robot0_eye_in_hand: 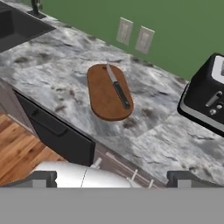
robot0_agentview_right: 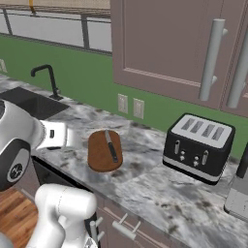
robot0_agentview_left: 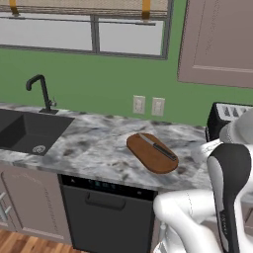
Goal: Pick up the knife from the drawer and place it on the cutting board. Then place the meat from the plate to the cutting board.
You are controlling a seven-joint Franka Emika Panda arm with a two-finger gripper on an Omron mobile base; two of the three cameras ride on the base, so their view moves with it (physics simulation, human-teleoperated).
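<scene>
The tool (robot0_eye_in_hand: 112,178) stands with its two small dark fingertips (robot0_eye_in_hand: 41,177) spread wide at the bottom of the hand view, pinching nothing, well back from and above the grey-veined marble worktop (robot0_eye_in_hand: 65,74). Below the worktop's front edge sits a black dishwasher front with a dark bar handle (robot0_agentview_left: 106,212), and beside it a brown-mauve cabinet front with silver bar handles (robot0_agentview_right: 127,231). On the worktop lies the oval reddish-brown wooden cutting board (robot0_eye_in_hand: 109,92), flat, near the front edge. The slim kitchen knife with black handle and grey steel blade (robot0_eye_in_hand: 118,87) rests on top of the board, running along its length, the handle towards the near end and the blade pointing towards the wall. To the right of the board, apart from it, stands a black four-slot toaster with a silver top (robot0_agentview_right: 198,147). To the left a dark sink basin (robot0_agentview_left: 24,132) is set into the worktop, with a black curved tap (robot0_agentview_left: 42,91) behind it. Farther back, two white wall sockets (robot0_agentview_left: 148,105) sit on the green wall (robot0_agentview_left: 99,81), under a window (robot0_agentview_left: 81,32) and a brown-mauve wall cupboard (robot0_agentview_right: 169,48).
</scene>
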